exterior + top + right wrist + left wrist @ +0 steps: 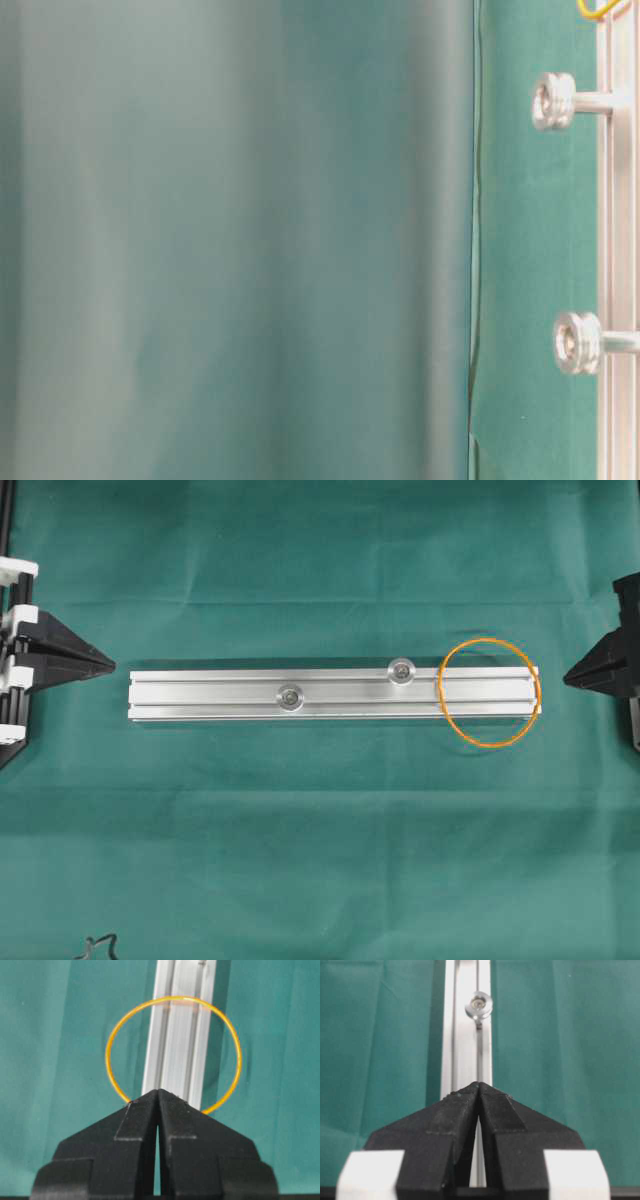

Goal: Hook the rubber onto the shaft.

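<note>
Right gripper [158, 1091] (tips together) hiding rubber's [112, 1040] near arc

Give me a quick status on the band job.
Left gripper and right gripper shut, empty, off the rail ends. Rubber band draped over rail's right end, unhooked. Both shafts unobstructed.

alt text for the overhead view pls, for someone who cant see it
A thin orange rubber band lies looped over the right end of a long aluminium rail on green cloth. Two small round metal shafts stand up from the rail. The black left gripper and right gripper sit shut off either end, touching nothing.
</note>
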Robot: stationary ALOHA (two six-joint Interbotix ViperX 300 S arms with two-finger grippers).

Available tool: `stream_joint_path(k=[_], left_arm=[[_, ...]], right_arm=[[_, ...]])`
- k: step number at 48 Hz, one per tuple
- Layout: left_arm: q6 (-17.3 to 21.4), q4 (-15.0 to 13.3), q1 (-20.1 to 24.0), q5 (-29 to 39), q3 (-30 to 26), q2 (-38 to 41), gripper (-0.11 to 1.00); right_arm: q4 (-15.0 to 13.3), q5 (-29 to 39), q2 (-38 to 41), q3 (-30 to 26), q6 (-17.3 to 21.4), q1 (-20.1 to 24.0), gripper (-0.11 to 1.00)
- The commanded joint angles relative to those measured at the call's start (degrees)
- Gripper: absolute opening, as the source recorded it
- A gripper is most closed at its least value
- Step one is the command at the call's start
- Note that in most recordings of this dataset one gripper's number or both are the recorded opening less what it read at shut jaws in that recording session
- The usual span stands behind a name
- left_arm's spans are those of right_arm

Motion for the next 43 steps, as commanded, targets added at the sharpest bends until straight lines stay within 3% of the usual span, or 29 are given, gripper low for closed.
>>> stream_joint_path(k=[1, 16, 32, 43], left_arm=[[-0.1, 0.2, 0.1, -0.2, -1.7, 0.4, 0.00], [-0.1, 0.1, -0.2, -0.2, -2.0, 0.4, 0.00], [-0.1, 0.2, -0.3, -0.2, -2.1, 0.4, 0.00], [0.0, 0.2, -0.3, -0.2, -2.1, 0.5, 0.00]], right_arm=[[0.0, 0.0, 0.4, -1.6, 0.1, 0.0, 0.03], [0.1, 4.0, 0.9, -3.2, 0.7, 0.0, 0.03], [-0.4, 20.0, 6.5, -7.3, 7.6, 0.0, 0.03], [-1.3, 22.9, 9.1, -8.1, 10.9, 0.0, 0.03]])
